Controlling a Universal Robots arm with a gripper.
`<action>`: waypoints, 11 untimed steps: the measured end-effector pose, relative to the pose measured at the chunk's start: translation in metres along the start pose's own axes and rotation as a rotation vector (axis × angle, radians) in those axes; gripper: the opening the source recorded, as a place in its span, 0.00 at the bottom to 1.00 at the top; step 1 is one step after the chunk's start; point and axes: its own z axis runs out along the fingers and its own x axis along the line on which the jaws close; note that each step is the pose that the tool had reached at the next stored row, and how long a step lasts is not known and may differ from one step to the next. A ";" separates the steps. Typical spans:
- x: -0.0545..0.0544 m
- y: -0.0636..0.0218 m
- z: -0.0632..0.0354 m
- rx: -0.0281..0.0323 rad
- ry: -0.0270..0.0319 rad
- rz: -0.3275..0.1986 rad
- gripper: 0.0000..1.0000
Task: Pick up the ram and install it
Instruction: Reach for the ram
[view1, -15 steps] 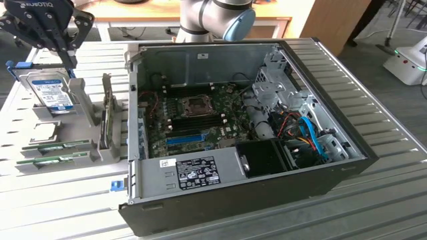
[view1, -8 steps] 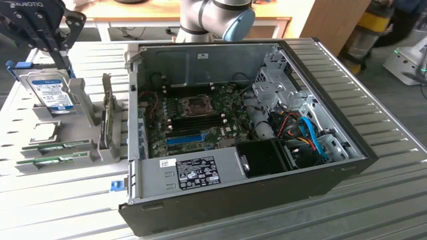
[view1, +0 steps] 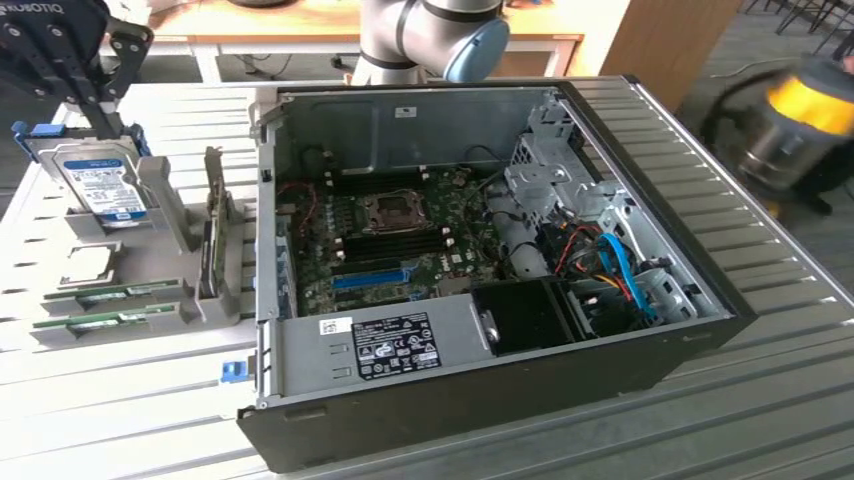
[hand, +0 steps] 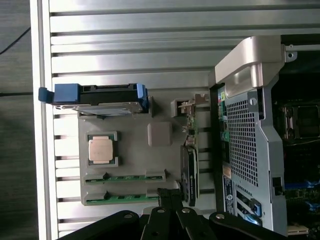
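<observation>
Two ram sticks, thin green boards, lie side by side in the grey holder (view1: 80, 335) at the exterior view's left: one ram stick (view1: 118, 293) (hand: 125, 178) and a second ram stick (view1: 107, 320) (hand: 120, 198). My black gripper (view1: 94, 98) (hand: 169, 196) hangs above the holder's far end, near the hard drive, with its fingers (hand: 162, 200) shut together and nothing between them. In the wrist view the fingertips sit just beside the nearer ram stick. The open computer case (view1: 307, 350) (hand: 250, 135) lies on its side with the motherboard (view1: 400, 235) exposed, and dark memory slots (view1: 387, 245) run across it.
The holder also carries a silver hard drive with a blue label (view1: 104, 185) (hand: 100, 97), a processor chip (hand: 100, 149) and an upright expansion card (view1: 214, 235) (hand: 189, 175). A blue slot (view1: 371, 277) crosses the motherboard. A blurred yellow and grey object (view1: 801, 110) is at the far right.
</observation>
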 end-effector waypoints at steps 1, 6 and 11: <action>0.002 -0.0001 0.0000 0.0000 0.0000 0.000 0.11; 0.012 -0.0009 -0.0003 -0.0001 -0.0001 0.000 0.11; 0.021 -0.0015 -0.0006 0.0000 0.0000 0.000 0.11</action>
